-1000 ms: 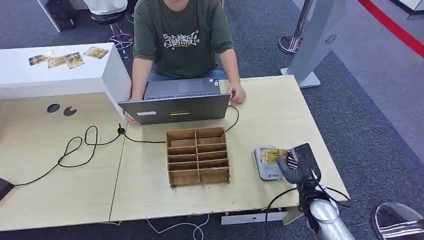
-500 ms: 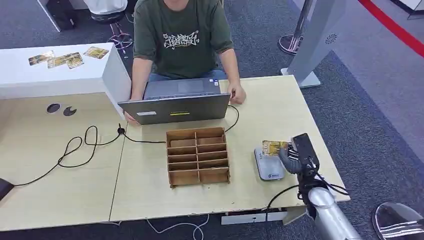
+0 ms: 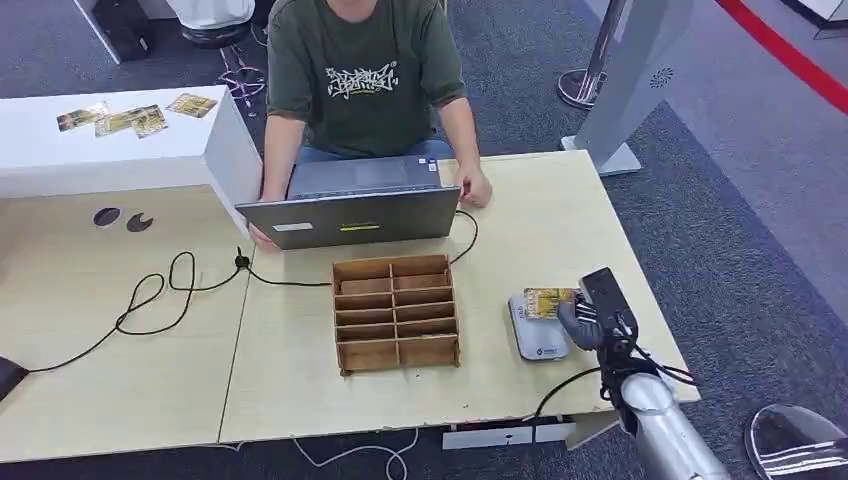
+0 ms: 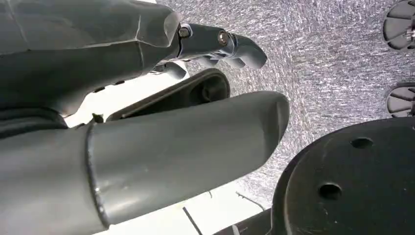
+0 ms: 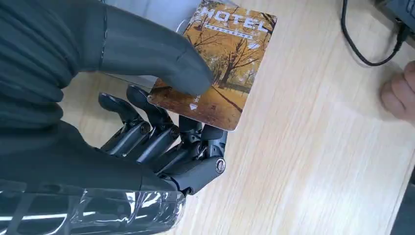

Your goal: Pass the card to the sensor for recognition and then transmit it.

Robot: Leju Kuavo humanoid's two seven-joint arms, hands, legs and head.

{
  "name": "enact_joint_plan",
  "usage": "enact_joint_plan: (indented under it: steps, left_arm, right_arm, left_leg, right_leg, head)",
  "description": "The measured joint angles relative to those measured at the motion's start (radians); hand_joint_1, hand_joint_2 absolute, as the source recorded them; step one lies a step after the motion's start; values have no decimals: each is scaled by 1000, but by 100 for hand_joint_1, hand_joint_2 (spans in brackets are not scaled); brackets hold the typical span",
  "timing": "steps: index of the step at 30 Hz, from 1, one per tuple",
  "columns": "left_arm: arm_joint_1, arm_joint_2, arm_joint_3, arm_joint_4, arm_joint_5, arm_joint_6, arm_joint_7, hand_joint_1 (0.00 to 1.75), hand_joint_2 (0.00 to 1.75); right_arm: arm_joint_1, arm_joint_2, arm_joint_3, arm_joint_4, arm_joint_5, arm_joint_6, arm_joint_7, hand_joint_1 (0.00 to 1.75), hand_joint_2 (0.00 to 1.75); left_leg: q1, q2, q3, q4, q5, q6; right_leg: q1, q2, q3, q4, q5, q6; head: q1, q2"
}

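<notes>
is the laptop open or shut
Open: the laptop has its lid raised, keyboard deck visible behind it, facing the person.

right robot hand [image 3: 590, 322] pinching, left seemingly slack

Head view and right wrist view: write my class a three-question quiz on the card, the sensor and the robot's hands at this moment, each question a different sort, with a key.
1. True or false: the right hand holds the card between thumb and fingers.
2. Multiple choice: the grey sensor pad lies A) right of the wooden organizer, B) on the laptop, C) on the white counter.
3. Fill in: the word printed on the card is ____.

Key: 1 true; 2 A; 3 HOTEL.
</notes>
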Motion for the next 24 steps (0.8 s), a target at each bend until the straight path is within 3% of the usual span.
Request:
enact_joint_plan:
  steps: [24]
  left_arm:
    - [0, -1, 2, 0, -7, -5, 0, 0, 0]
  right_arm:
    - [35, -31, 19, -40, 18, 19, 21, 175, 175]
  left_leg:
    - [0, 0, 0, 0, 0, 0]
  right_leg:
    - [0, 0, 0, 0, 0, 0]
  head:
    - [0, 0]
